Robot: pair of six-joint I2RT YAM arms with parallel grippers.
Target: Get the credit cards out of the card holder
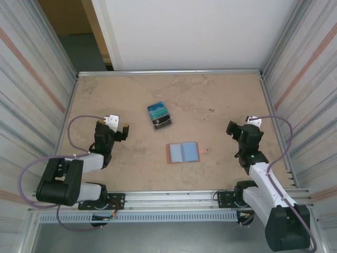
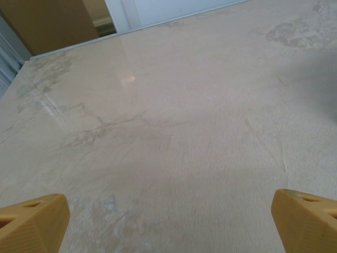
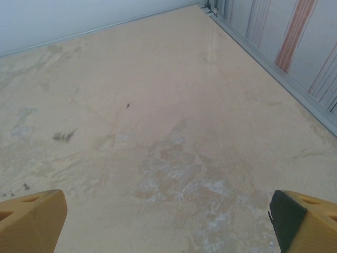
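— Could you read anything on the gear?

— No. The dark block (image 1: 159, 117) had a teal-blue top with pale stripes, but any print was too small to read.

— Where was the card holder (image 1: 182, 153)?

— It lay open and flat near the middle of the table (image 1: 131, 95), between the two arms and nearer the front rail (image 1: 174, 196) than the back wall. Its snap tab (image 1: 206, 150) stuck out to the right. Two blue-grey faces showed inside. I could not tell whether they were credit cards or lining.

— And the block?

— It sat behind the holder, a little left and tilted, apart from it.

— The grippers?

— The left gripper (image 2: 168, 224) was spread wide with nothing between its yellow fingertips (image 2: 31, 224). It was well left of the holder, over bare tabletop. The right gripper (image 3: 168, 224) was equally wide and empty, well right of the snap tab. A small dark speck (image 3: 128, 105) and a pale scuffed patch (image 3: 179, 179) marked the surface ahead of it.

— Room to move?

— Bare surface lay between each gripper and the holder. Ribbed walls (image 1: 31, 79) closed both sides, and a white panel (image 1: 195, 31) closed the back. A purple cable (image 1: 79, 118) looped beside the left arm.
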